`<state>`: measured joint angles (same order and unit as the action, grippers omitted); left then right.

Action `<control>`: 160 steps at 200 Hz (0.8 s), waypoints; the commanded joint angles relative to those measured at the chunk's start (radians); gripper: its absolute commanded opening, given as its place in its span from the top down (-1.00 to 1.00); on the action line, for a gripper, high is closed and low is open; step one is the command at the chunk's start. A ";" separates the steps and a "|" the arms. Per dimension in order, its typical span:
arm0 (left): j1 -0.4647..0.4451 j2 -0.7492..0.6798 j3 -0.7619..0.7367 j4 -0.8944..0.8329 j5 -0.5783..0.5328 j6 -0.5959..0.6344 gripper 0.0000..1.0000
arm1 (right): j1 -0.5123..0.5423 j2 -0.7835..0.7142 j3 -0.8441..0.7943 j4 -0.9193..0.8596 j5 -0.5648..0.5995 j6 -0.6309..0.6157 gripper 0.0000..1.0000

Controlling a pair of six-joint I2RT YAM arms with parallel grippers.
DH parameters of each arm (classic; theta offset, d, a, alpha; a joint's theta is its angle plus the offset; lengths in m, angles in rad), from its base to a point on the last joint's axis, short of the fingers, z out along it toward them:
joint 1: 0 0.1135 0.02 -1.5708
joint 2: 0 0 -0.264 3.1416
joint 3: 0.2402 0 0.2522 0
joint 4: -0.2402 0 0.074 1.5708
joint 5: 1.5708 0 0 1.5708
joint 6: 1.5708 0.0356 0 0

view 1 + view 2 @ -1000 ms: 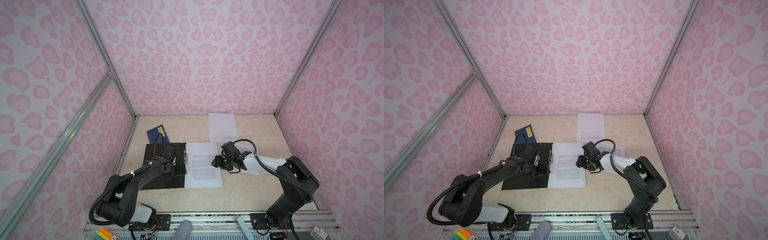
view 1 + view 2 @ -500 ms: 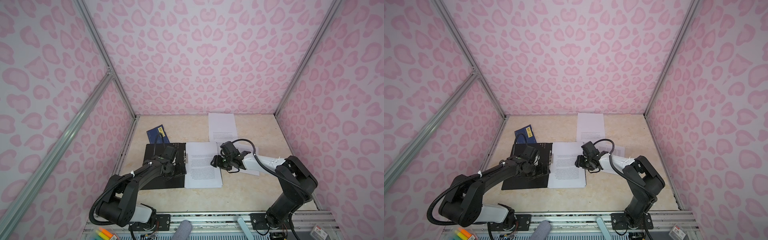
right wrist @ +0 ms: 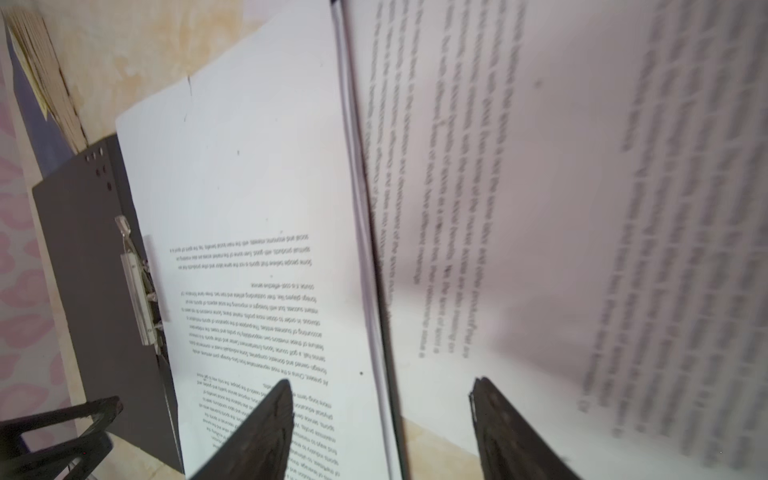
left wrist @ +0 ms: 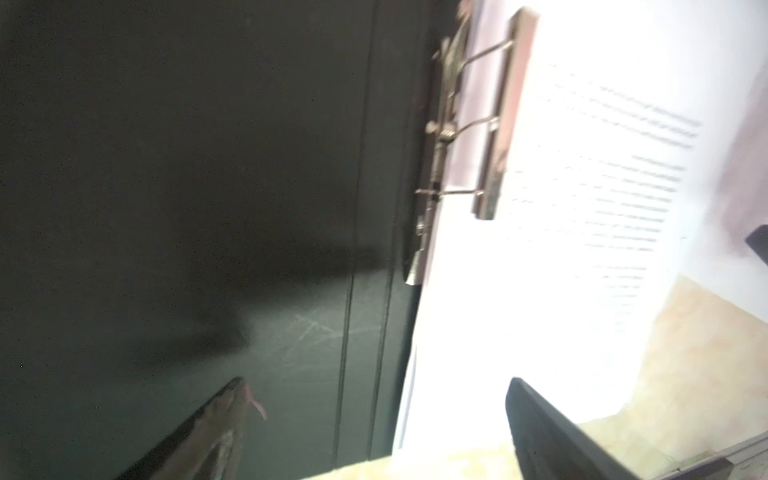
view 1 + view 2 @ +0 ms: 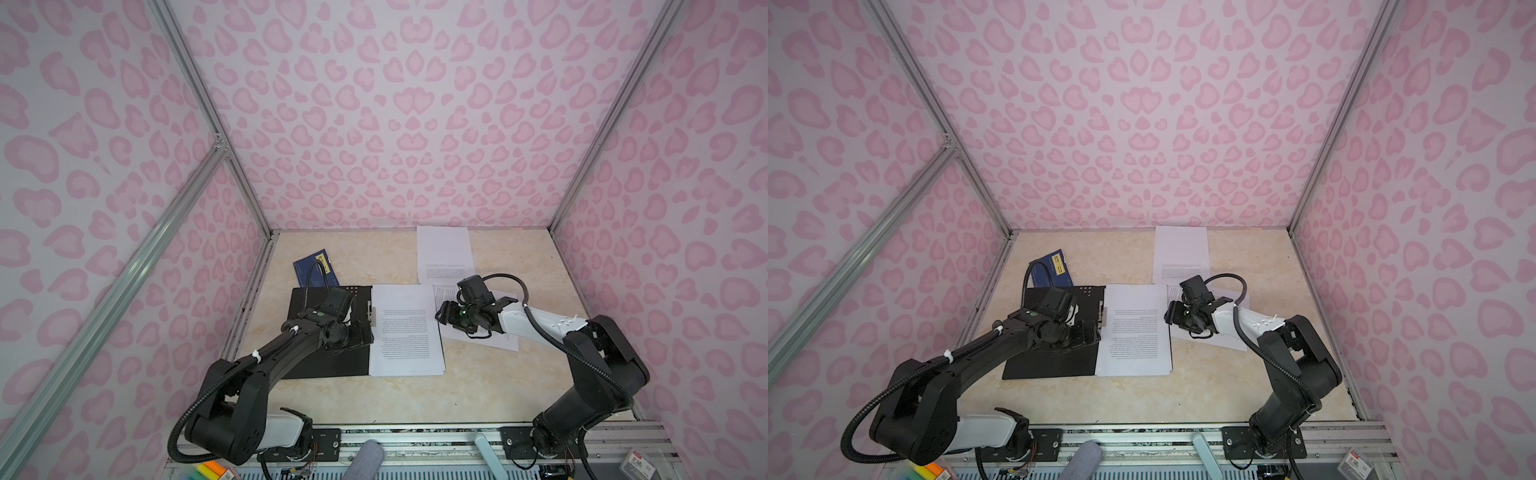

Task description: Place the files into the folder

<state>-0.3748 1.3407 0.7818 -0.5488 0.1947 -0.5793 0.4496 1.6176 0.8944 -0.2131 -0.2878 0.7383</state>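
Right wrist view: right gripper [image 3: 380, 384], open and empty, is nearest the loose sheet [image 3: 582, 187] beside the folder [image 3: 79, 257]. Left gripper [image 4: 376, 380] gapes empty over the folder.

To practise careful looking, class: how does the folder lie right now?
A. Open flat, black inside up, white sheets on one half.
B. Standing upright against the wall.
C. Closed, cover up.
A: in both top views the folder lies open and flat, black inside up, with printed sheets on its right half.
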 commanded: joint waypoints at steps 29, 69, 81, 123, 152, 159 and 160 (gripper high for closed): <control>-0.037 -0.090 0.107 -0.058 0.084 0.020 -0.95 | -0.265 0.064 0.089 -0.113 0.043 -0.211 -0.45; -0.256 0.049 0.233 0.009 0.081 -0.039 -0.95 | -0.409 0.185 0.165 -0.145 0.038 -0.266 -0.54; -0.313 0.125 0.290 0.027 0.079 -0.049 -0.95 | -0.433 0.197 0.156 -0.133 0.011 -0.260 -0.56; -0.425 0.394 0.515 0.053 0.103 -0.054 -0.96 | -0.483 0.120 -0.015 -0.096 -0.037 -0.183 -0.61; -0.444 0.533 0.648 0.076 0.133 -0.066 -0.96 | -0.564 -0.057 -0.248 -0.069 -0.087 -0.134 -0.61; -0.447 0.563 0.674 0.082 0.143 -0.071 -0.95 | -0.586 -0.123 -0.298 -0.083 -0.101 -0.128 -0.61; -0.447 0.566 0.677 0.083 0.144 -0.072 -0.95 | -0.587 -0.132 -0.305 -0.086 -0.103 -0.127 -0.61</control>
<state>-0.8139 1.8309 1.3857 -0.5014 0.3008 -0.6334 -0.0902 1.5906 0.7265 -0.0917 -0.3733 0.5438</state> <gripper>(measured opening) 0.978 0.804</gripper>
